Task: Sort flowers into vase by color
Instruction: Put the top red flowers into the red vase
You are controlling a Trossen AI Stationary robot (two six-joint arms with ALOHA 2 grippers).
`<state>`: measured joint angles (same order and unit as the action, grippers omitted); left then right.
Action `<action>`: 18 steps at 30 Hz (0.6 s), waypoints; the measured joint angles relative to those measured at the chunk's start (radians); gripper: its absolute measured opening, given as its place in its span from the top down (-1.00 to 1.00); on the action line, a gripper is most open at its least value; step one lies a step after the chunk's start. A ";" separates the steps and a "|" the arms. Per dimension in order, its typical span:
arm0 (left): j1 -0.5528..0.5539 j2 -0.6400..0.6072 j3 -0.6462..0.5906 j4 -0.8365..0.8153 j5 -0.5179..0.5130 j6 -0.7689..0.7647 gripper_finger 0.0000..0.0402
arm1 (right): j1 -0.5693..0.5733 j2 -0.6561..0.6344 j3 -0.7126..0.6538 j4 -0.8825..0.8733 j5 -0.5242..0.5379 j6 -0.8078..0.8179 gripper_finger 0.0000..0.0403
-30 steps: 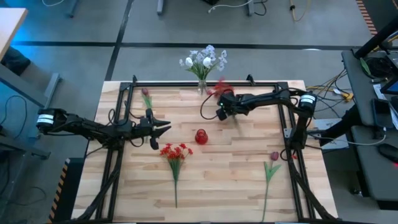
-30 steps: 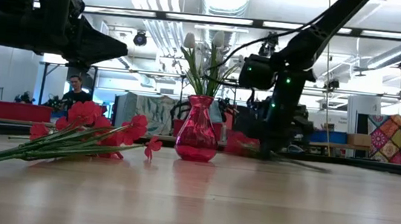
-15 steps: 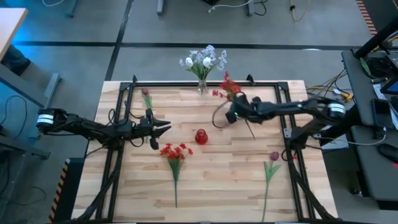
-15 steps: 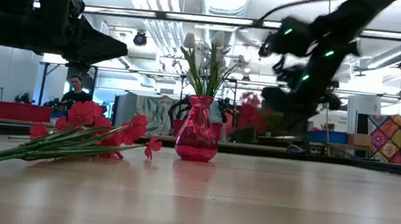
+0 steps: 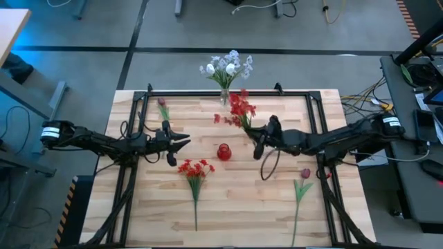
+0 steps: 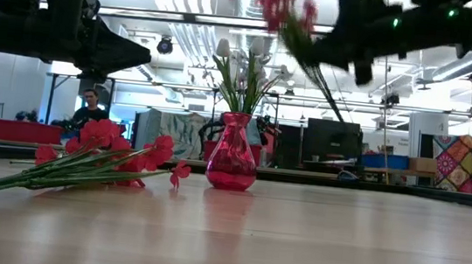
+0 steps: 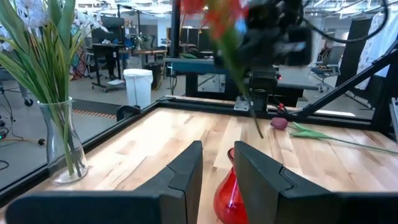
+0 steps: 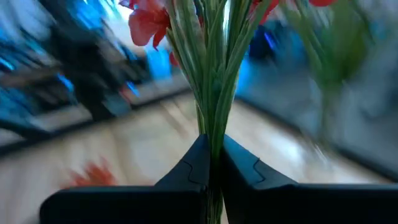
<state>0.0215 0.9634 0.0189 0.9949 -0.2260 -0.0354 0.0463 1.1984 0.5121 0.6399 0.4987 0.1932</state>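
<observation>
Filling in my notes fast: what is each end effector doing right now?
Left end effector: open, holding nothing, above the table left of the red vase.
Right end effector: shut on the red flower bunch, lifted off the table.

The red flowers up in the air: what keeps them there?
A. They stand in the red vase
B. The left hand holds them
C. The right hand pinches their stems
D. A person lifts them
C: the right hand is shut on the stems of the red flowers, clear of the table.

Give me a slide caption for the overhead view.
Right hand lifts a red flower bunch above the table.
</observation>
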 joint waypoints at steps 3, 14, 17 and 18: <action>0.000 0.000 0.000 -0.001 0.000 0.000 0.61 | 0.026 0.051 -0.028 0.279 -0.009 -0.116 0.94; 0.000 0.000 0.000 -0.001 0.000 0.000 0.61 | 0.032 0.358 0.069 0.816 -0.150 -0.323 0.94; 0.000 0.000 0.000 -0.001 0.000 0.000 0.61 | 0.032 0.413 0.119 0.864 -0.168 -0.380 0.94; 0.000 0.000 0.000 -0.001 0.000 0.000 0.61 | 0.032 0.425 0.136 0.869 -0.169 -0.398 0.94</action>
<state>0.0214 0.9634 0.0189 0.9939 -0.2257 -0.0353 0.0788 1.6234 0.6482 1.5088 0.3300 -0.2052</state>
